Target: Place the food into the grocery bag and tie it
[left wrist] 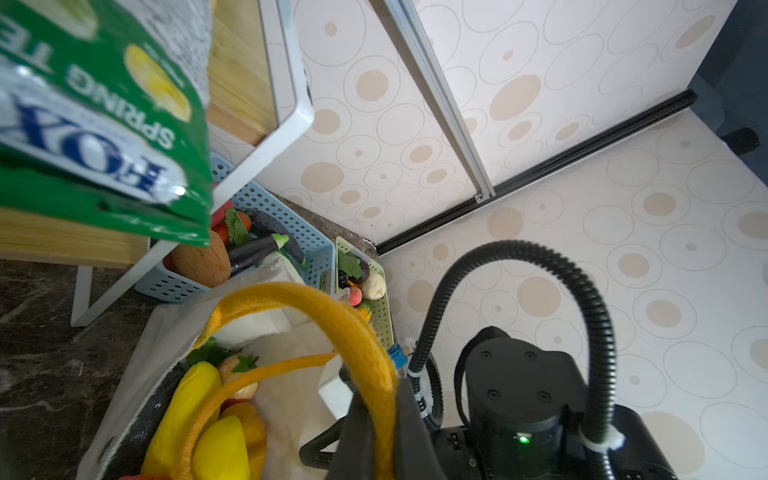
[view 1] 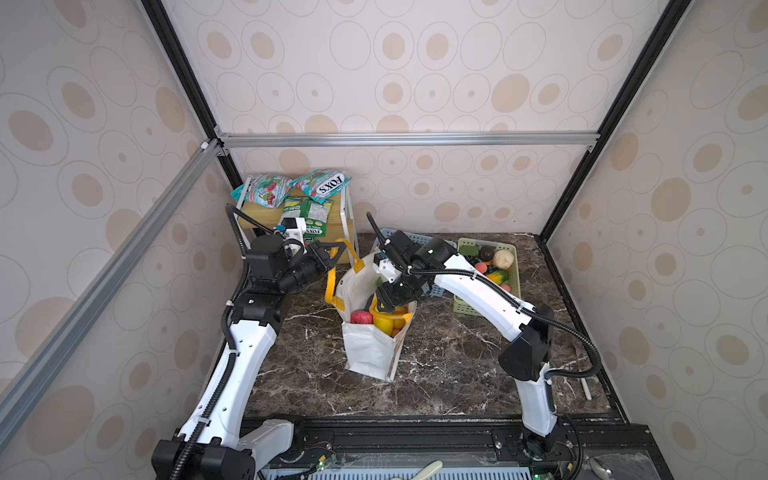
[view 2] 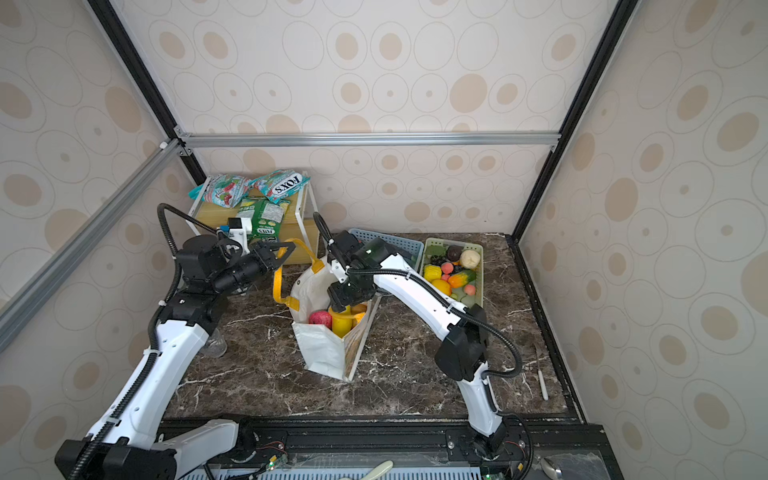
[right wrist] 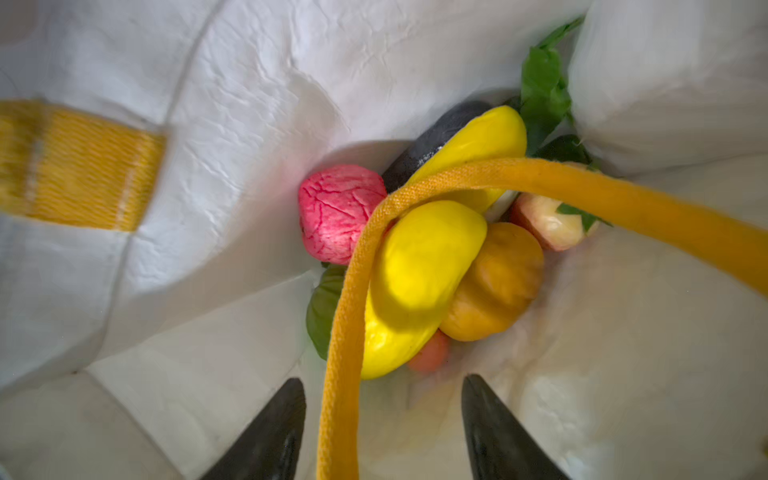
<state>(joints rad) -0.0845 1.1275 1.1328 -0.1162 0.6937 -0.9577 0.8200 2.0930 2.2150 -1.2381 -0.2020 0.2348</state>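
The white grocery bag (view 1: 370, 349) (view 2: 324, 353) stands open at the middle of the table. My left gripper (view 1: 332, 254) (view 2: 283, 252) (left wrist: 380, 401) is shut on one yellow handle (left wrist: 332, 316) and holds it up beside the bag. Over the bag's mouth my right gripper (view 1: 388, 298) (view 2: 343, 298) (right wrist: 382, 384) stands open, gripping nothing. The other handle (right wrist: 347, 316) runs loose between its jaws. Food lies inside the bag: a pink piece (right wrist: 336, 212), yellow pieces (right wrist: 419, 266) and an orange one (right wrist: 498, 282). More food (view 1: 500, 259) lies in a green basket.
The green basket (view 1: 516, 270) (view 2: 481, 266) and a blue basket (view 1: 415, 239) (left wrist: 291, 224) stand behind the bag. A wooden shelf with snack packets (view 1: 299, 187) fills the back left corner. A thin white stick (view 1: 586, 388) lies near the right edge.
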